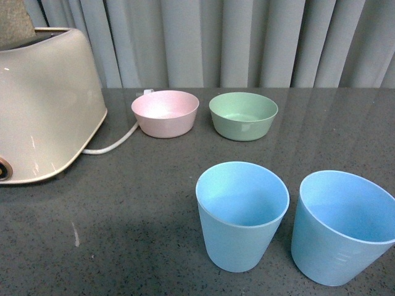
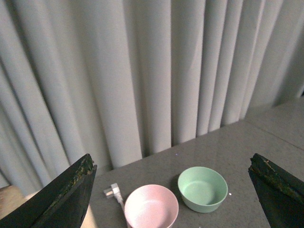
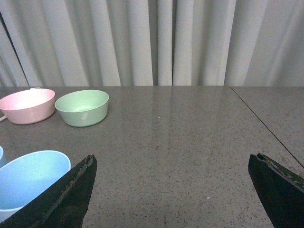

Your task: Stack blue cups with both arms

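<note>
Left gripper (image 2: 172, 160): up high, fingers spread wide, holding nothing, pink bowl (image 2: 151, 205) and green bowl (image 2: 203, 188) below it.
Right gripper (image 3: 173, 158): low over table (image 3: 190, 142), fingers spread wide, holding nothing.
Toaster (image 1: 43, 105) far left, white cord (image 1: 114, 143) runs toward pink bowl.
Bowls side by side at back, small gap between.
Left blue cup (image 1: 241, 216) and right blue cup (image 1: 342, 228) stand upright in front, near each other, not touching.
Right blue cup just beside one right finger, cut by front view's edge.
Bare table left of cups, also right of green bowl.
</note>
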{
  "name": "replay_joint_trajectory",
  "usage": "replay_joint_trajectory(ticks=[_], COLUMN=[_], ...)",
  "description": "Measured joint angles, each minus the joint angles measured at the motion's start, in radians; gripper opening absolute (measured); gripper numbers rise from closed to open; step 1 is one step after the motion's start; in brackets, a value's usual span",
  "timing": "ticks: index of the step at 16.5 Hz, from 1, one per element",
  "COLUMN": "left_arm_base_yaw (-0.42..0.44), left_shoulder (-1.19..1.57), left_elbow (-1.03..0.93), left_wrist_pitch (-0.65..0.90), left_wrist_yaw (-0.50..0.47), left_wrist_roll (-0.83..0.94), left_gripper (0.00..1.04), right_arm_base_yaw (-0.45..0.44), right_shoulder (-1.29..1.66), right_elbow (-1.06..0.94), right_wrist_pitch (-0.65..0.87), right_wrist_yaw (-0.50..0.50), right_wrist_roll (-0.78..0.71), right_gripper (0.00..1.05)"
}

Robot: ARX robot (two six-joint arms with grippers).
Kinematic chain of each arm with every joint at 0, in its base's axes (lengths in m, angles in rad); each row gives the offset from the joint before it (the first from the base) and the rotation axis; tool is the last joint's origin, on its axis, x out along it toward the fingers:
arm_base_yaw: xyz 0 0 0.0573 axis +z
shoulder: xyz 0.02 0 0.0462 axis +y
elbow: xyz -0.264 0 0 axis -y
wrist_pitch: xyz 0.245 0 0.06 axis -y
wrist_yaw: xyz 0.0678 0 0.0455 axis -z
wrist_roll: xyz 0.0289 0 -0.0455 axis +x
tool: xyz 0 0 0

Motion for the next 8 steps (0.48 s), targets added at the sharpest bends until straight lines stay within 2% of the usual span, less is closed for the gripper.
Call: replay_joint_trajectory(ticks=[1,2,3,5,8], left_arm_base_yaw=[0.031,0.036,0.07,0.15,0.129], left_shoulder=[-0.081,-0.163,-0.247,-0.375,-0.447], left_elbow=[-0.053,-0.118,-0.21,-0.377,-0.532], left_wrist_pitch=[-0.028,-0.08,-0.079,-0.016,0.043], left_wrist_yaw=[-0.08,-0.254,-0.326,-0.385,-0.363], left_wrist_roll=[-0.007,-0.015,-0.018,-0.027,-0.027], left_gripper=[0.96,0.85,0.76,0.56,0.29], right_arm_base_yaw=[0.0,0.0,0.0,0.0,0.0], right_shoulder=[0.0,0.0,0.0,0.0,0.0], right_elbow=[0.0,0.0,0.0,0.0,0.0], right_wrist_pitch=[0.0,0.0,0.0,0.0,0.0], right_wrist_yaw=[0.0,0.0,0.0,0.0,-0.001], right_wrist_roll=[0.0,0.0,0.0,0.0,0.0], right_gripper=[0.98,0.98,0.98,0.98,0.98])
